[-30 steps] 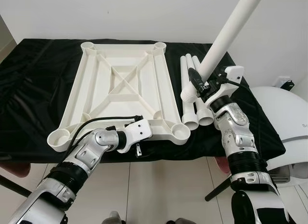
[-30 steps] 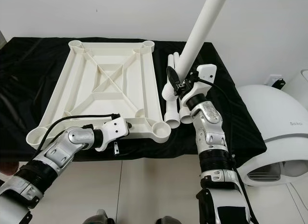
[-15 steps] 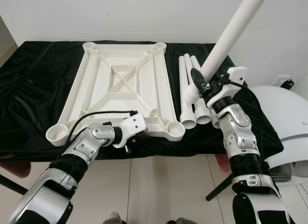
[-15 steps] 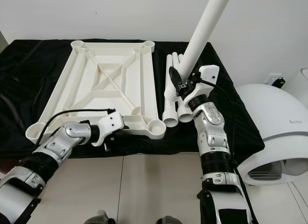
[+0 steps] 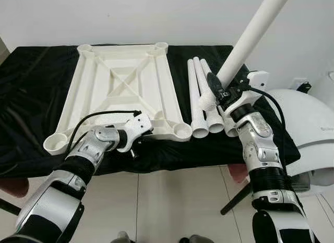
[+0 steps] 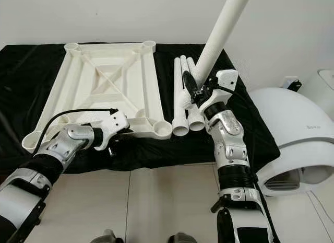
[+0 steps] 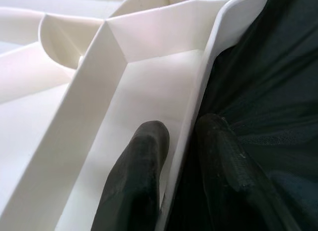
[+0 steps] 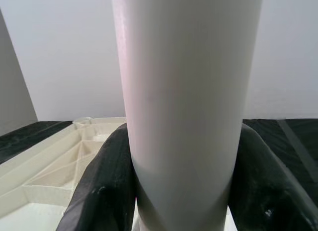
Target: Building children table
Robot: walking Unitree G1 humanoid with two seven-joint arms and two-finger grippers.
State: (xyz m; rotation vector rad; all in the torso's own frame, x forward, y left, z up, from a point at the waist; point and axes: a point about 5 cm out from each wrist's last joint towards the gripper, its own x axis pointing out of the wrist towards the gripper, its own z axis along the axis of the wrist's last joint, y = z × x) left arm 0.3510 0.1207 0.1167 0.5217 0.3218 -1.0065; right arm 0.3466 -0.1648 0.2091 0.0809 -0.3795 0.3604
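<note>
A white plastic tabletop lies underside up on a black cloth, its corner sockets facing upward. My left gripper is at the near rim. In the left wrist view one finger sits inside the rim and the other outside, shut on it. My right gripper is shut on a white table leg that tilts up and to the right, held up over the cloth to the right of the tabletop. The right wrist view shows the leg between the black fingers. Three more legs lie side by side on the cloth.
The black cloth covers a low table whose front edge is just below my left gripper. A white rounded appliance stands at the right, with a dark stand leg on the tiled floor. A white wall is behind.
The whole view has shifted a little, so the camera moved. My left gripper stays on the near rim and my right gripper still holds the leg tilted up.
</note>
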